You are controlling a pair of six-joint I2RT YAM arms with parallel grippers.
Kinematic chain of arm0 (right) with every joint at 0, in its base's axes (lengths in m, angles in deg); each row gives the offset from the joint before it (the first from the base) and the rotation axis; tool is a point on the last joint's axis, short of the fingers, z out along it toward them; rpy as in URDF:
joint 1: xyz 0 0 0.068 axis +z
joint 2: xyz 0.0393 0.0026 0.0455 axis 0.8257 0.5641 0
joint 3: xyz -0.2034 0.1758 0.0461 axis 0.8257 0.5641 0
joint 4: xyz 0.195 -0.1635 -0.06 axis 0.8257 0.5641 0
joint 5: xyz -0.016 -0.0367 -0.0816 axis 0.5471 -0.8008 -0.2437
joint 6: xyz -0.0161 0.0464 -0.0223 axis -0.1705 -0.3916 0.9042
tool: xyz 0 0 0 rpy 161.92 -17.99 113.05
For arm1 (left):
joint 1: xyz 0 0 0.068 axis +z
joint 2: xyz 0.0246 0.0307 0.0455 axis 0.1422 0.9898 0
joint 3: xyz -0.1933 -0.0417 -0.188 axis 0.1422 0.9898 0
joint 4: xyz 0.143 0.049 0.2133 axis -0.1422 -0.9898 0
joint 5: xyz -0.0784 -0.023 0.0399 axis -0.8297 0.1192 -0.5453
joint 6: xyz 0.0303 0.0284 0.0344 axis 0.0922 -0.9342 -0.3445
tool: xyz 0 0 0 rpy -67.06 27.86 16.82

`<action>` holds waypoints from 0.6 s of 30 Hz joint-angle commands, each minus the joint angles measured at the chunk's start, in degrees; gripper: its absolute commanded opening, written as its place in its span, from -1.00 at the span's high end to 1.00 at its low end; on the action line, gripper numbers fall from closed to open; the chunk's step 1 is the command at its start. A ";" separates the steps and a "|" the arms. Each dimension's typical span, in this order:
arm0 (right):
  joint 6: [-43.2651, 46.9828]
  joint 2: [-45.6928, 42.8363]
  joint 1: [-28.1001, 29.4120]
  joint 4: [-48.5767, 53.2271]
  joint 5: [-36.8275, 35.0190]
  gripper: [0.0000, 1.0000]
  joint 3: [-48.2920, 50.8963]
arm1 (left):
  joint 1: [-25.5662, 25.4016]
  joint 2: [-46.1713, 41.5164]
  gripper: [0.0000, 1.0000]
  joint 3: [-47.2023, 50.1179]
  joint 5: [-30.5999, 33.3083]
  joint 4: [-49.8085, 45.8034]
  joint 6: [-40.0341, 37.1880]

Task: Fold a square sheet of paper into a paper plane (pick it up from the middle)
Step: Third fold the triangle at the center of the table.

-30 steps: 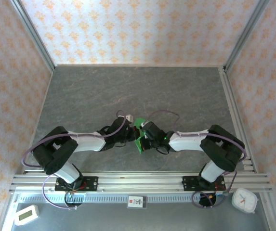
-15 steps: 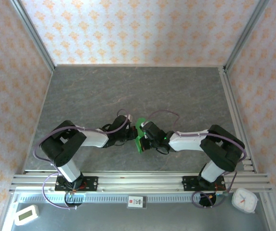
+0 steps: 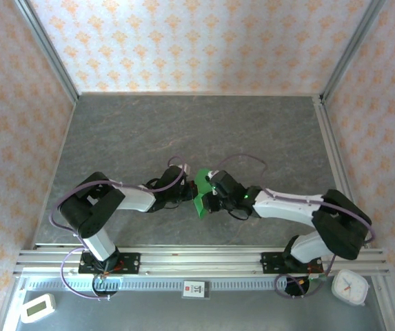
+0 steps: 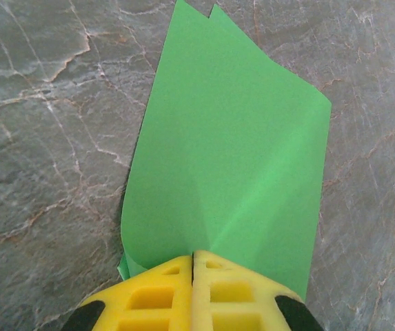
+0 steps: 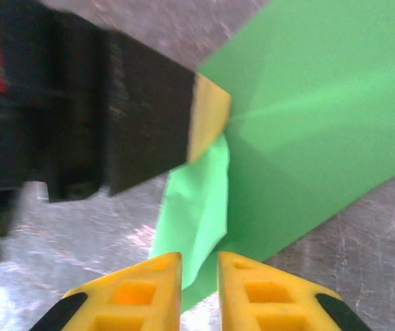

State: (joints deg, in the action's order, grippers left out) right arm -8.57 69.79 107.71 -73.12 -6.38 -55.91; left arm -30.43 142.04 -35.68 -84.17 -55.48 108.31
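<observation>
Top view: the two arms reach inward and meet over the middle of the grey counter [image 3: 183, 131]. The paper [image 3: 198, 204] sits between the left tool [image 3: 189, 196] and the right tool [image 3: 209, 201], small and partly hidden by both. Purple cables loop over each arm. Papered walls [image 3: 183, 41] close the counter on three sides. Along the near edge runs a metal rail [image 3: 197, 261]. In front of the rail lie a white timer [image 3: 37, 307] at the left, a small card [image 3: 194, 289] in the middle and a round clock [image 3: 351, 286] at the right, all well apart from the paper.

Left wrist view: the left tool [image 4: 194, 286] has its yellow fingers pressed together, pinching the near edge of the paper [image 4: 231, 152]. The paper is folded double: two tips show at the far end and a second layer peeks out at the near left corner. Creases fan out from the pinch. Bare counter lies all around.

Right wrist view: the right tool [image 5: 198, 279] has a narrow gap between its fingers, and a drooping fold of the paper [image 5: 307, 117] hangs down into that gap; no firm grip shows. The left tool [image 5: 209, 123], black with a yellow tip, clamps the paper just above and blocks the left side.
</observation>
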 commanded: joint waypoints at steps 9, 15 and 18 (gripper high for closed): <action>-7.03 3.12 -0.11 -9.50 8.64 1.00 -0.16 | -0.05 2.87 1.00 1.33 3.50 -3.78 -1.18; -7.07 8.39 0.50 -12.21 10.29 1.00 -1.09 | -0.06 3.42 1.00 1.08 3.36 -3.80 -1.24; -6.84 10.56 0.68 -12.93 10.77 1.00 -1.32 | -0.04 3.57 1.00 0.98 3.32 -3.80 -1.28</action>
State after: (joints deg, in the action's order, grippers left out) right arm -14.89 78.71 108.02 -83.72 3.24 -55.91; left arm -30.46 142.30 -35.70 -84.12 -55.17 108.11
